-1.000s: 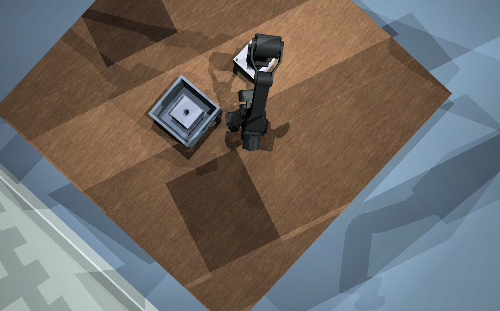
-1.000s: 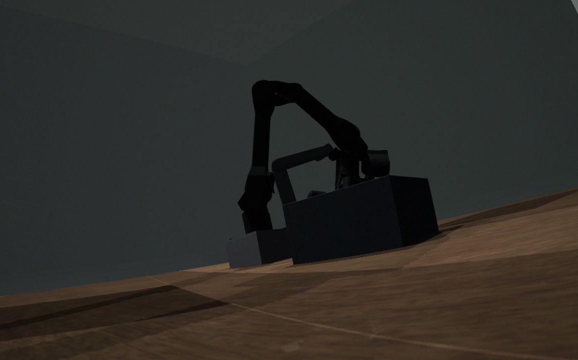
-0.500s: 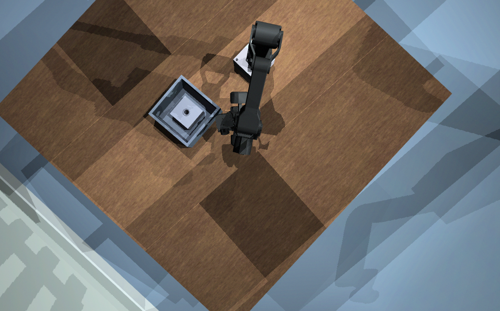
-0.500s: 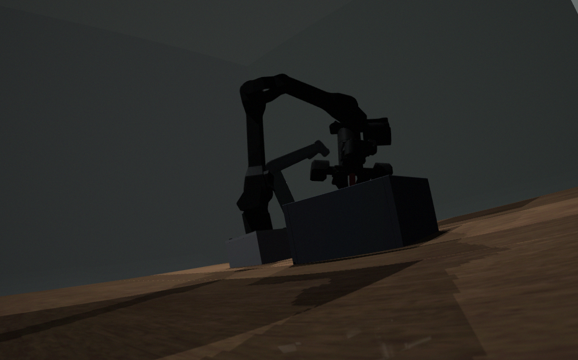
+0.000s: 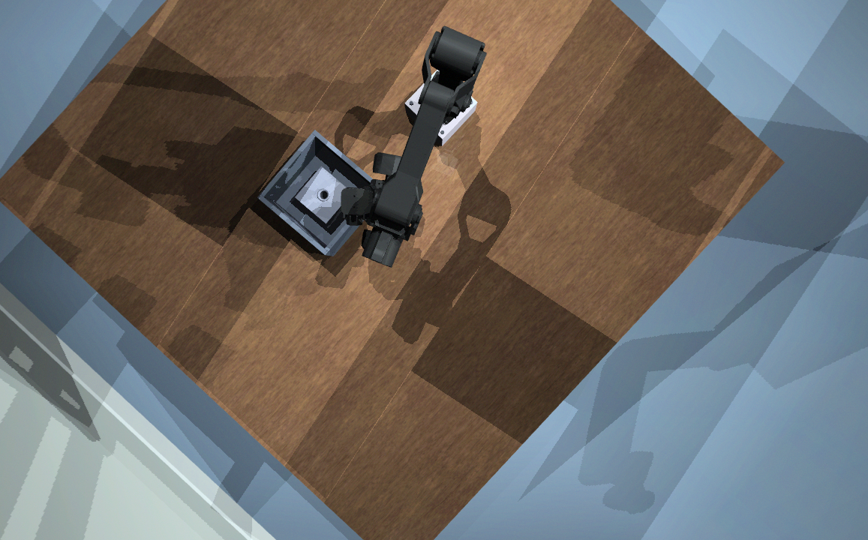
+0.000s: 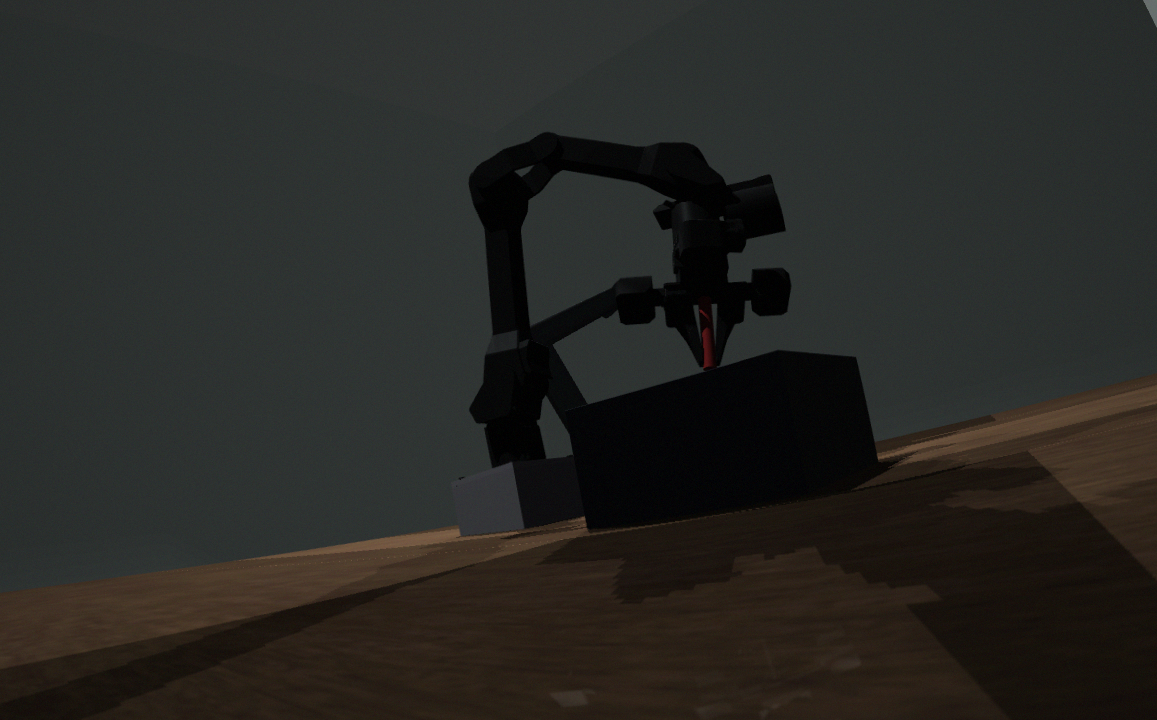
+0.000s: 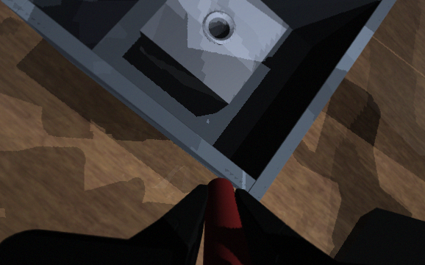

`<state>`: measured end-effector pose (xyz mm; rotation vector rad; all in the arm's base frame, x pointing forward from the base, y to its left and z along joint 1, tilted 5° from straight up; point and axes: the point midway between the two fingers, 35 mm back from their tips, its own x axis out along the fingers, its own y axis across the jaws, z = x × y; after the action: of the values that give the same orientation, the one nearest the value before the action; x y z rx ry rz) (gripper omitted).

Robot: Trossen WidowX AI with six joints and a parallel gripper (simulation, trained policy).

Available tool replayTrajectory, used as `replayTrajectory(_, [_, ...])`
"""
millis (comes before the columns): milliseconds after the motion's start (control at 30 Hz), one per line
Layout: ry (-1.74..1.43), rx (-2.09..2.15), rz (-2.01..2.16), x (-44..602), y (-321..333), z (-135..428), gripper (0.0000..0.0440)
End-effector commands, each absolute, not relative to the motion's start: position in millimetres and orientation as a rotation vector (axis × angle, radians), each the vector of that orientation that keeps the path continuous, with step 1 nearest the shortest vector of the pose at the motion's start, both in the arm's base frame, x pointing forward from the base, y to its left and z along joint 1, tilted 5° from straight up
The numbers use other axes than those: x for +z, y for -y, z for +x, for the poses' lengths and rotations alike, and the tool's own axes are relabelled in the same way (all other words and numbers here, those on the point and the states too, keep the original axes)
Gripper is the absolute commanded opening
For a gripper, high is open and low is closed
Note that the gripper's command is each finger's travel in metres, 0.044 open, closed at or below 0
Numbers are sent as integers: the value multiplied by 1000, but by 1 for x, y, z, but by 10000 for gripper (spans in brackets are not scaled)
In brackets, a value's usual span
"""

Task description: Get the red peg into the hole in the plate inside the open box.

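A: Tool (image 5: pixel 354 218) (image 6: pixel 709 361) (image 7: pixel 220 195) first. Apart or together?

B: Clamped on the peg (image 6: pixel 706 333) (image 7: pixel 221 204), one finger to either side of the red shaft. Hidden from above.

A: And the peg, by the box (image 5: pixel 292 225) (image 6: pixel 689 447) (image 7: pixel 154 110)?

B: Just at the corner of the box nearest the tool, seemingly not over the plate (image 5: pixel 329 209) (image 7: pixel 216 70). Held high, near the level of the box rim; too hard to tell whether clear of it.

A: Which way for the long axis?

B: Close to upright, lower end pointing down past the fingertips. Perhaps a slight lean; hard to judge from a tilted outside view.

A: Then the hole (image 5: pixel 323 194) (image 7: pixel 218 29)?

B: Inward from that corner, across the rim, near the middle of the box and low down in the plate. Well apart from the peg, sideways as well as in depth. Plainly unfilled.

A: Any choice of arm (image 5: pixel 423 144) (image 6: pixel 595 152)?

B: None; only one, reaching from outside the box. Base (image 5: pixel 453 128) (image 6: pixel 488 501) farthest off, beyond the box's tool side.

A: So, next?

B: Probably carry inward over the hole, shaft upright, before lowering. Beware of clipping the box rim on the way.
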<state>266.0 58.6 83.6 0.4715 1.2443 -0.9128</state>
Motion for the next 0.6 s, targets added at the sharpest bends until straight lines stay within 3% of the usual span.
replayTrajectory(0, [-1216, -938, 493, 88, -42, 279, 0])
replayTrajectory(567, [-1225, -936, 546, 64, 26, 321, 0])
